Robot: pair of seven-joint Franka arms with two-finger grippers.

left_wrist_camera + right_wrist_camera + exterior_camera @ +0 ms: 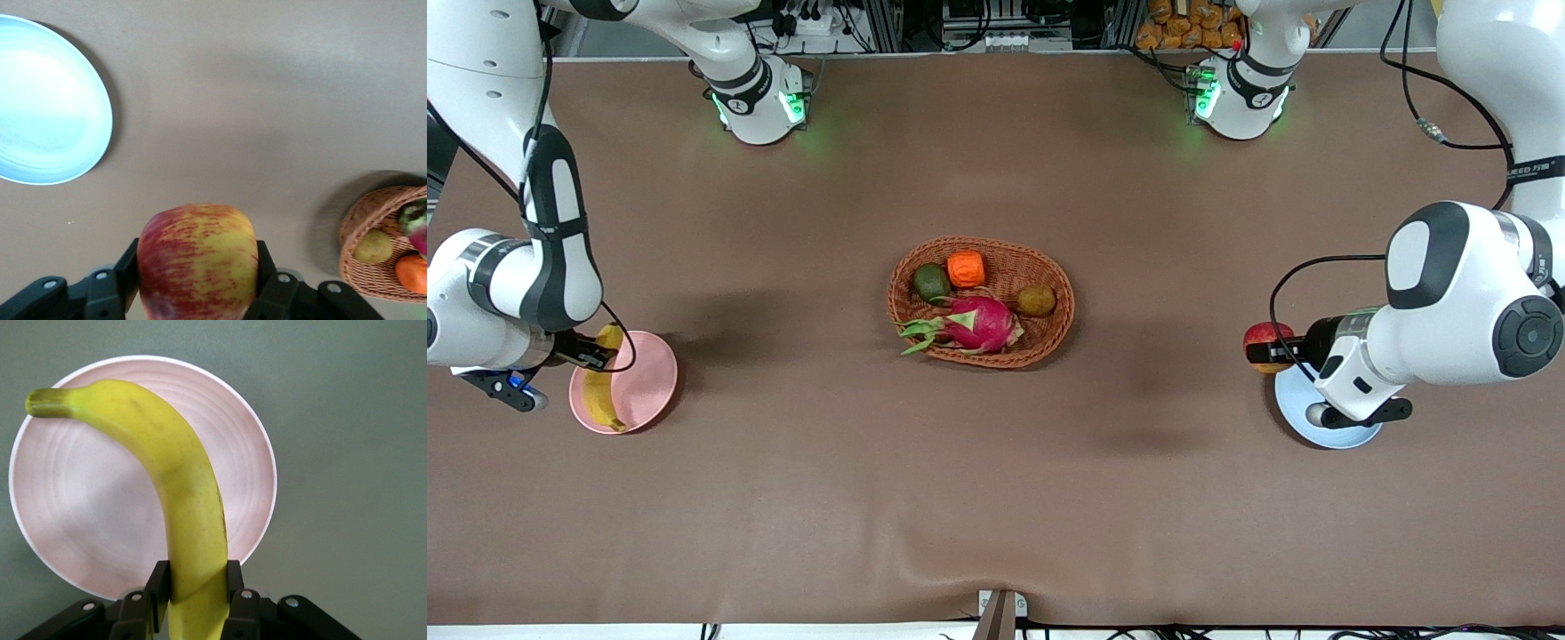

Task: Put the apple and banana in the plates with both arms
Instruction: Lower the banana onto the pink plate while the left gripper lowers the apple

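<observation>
- Two Franka arms work at opposite ends of a brown table (996, 498), each with a fruit clamped in its fingers.
- Right gripper (197, 603): closed on the banana (173, 493) near one end of the fruit, the two black fingers (157, 590) pressing its sides; it hangs over the pink plate (80, 527).
- Banana, front view (605, 396): it spans the pink plate (645, 378) at the right arm's end of the table. Whether it touches the plate surface cannot be told.
- Left gripper (200, 287): closed on the apple (198, 260), a red fruit streaked with yellow, one finger (127, 267) on each side.
- Apple, front view (1267, 345): it is held over bare tablecloth just beside the edge of the light blue plate (1294, 400), toward the table's middle and not over the plate itself.
- Light blue plate, left wrist view (47, 113): it lies apart from the apple, with bare cloth between them.
- Wicker basket (1049, 342): oval, at the table's middle, well apart from both plates.
- Basket contents: a dragon fruit (978, 324) at the edge nearest the front camera, an avocado (931, 283) and an orange ridged fruit (966, 268) farther from it, and a brown-green kiwi (1036, 300) toward the left arm's end.
</observation>
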